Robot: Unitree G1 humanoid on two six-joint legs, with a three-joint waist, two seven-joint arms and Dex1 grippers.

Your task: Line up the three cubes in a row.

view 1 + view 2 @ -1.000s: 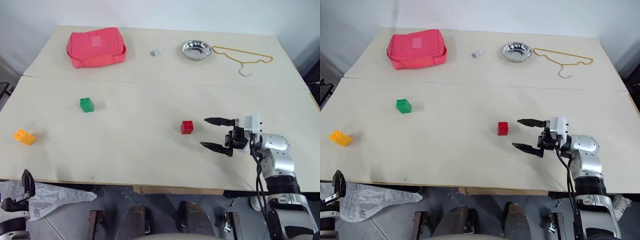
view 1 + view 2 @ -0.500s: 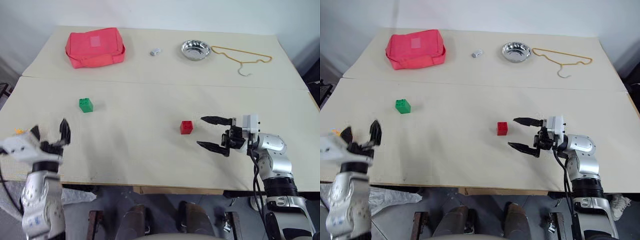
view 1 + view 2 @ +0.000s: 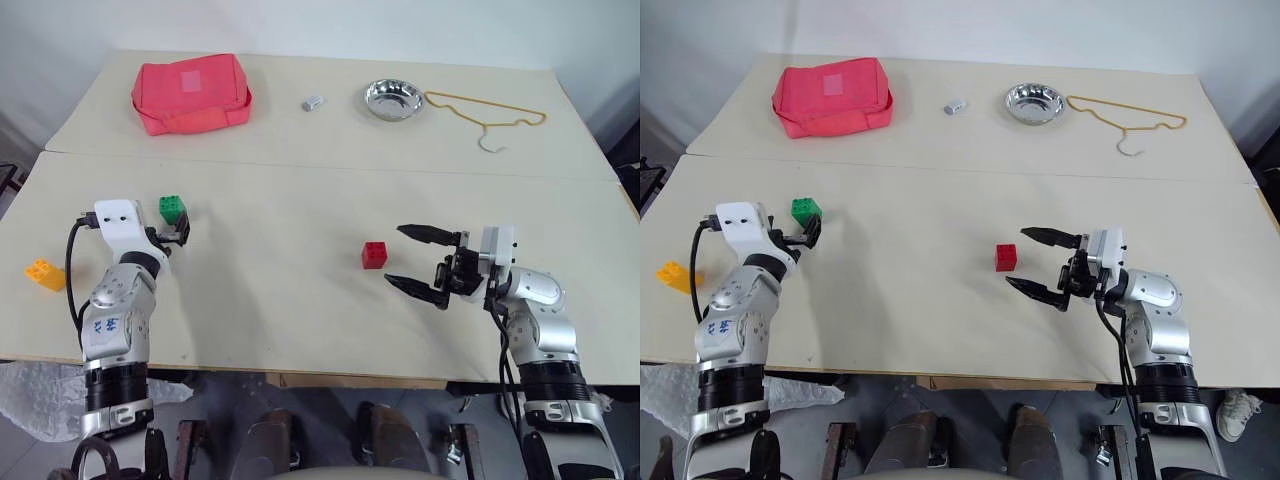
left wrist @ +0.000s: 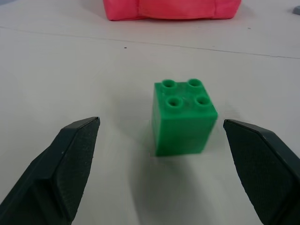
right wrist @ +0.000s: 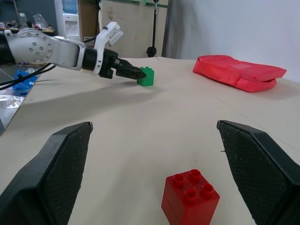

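Cubes sit apart on the near half of the table (image 3: 300,330), with bare tabletop between them: yellow (image 3: 47,274) by the left edge, long axis slanted; green (image 3: 172,208) further in; red (image 3: 375,254) near the middle, both studs-up. The pouch (image 3: 190,93), hanger (image 3: 485,113), bowl (image 3: 392,99) and grey piece (image 3: 313,102) line the far edge. Left gripper (image 4: 161,140) gapes just short of green, grasping nothing; right gripper (image 3: 418,261) gapes empty just right of red.

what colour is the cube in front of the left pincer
Green cube, clearest in the left wrist view.
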